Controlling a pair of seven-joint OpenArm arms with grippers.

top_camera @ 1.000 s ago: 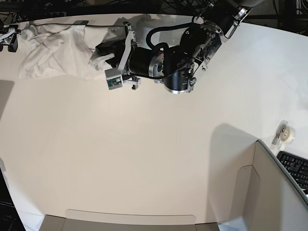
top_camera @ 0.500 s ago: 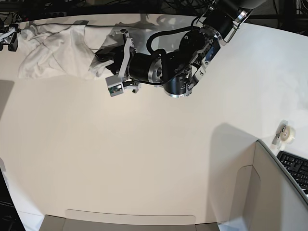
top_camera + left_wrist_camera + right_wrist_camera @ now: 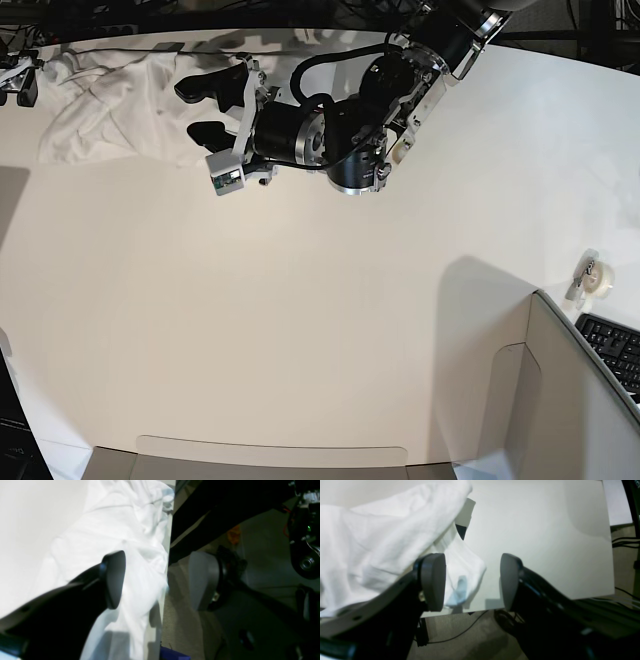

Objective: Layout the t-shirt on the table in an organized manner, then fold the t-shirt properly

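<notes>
T-shirt [image 3: 110, 105] lies crumpled in a white heap at about ten o'clock on the worktop [image 3: 300, 330], close to the far edge in the base view. At its nine-o'clock end sits the right claw [image 3: 18, 80], small at the frame's edge there; its wrist view shows both pads [image 3: 433, 581] spread apart with nothing between them, cloth beneath the left finger and a fold lying on the worktop just behind the gap. Further right, at the heap's three-o'clock side, the left claw [image 3: 205, 107] reaches in from the dark arm [image 3: 340, 130], its jaws wide apart. In its wrist view one pad [image 3: 115, 578] hovers over the cloth while the other hangs past the worktop edge, above the floor; no cloth is pinched.
</notes>
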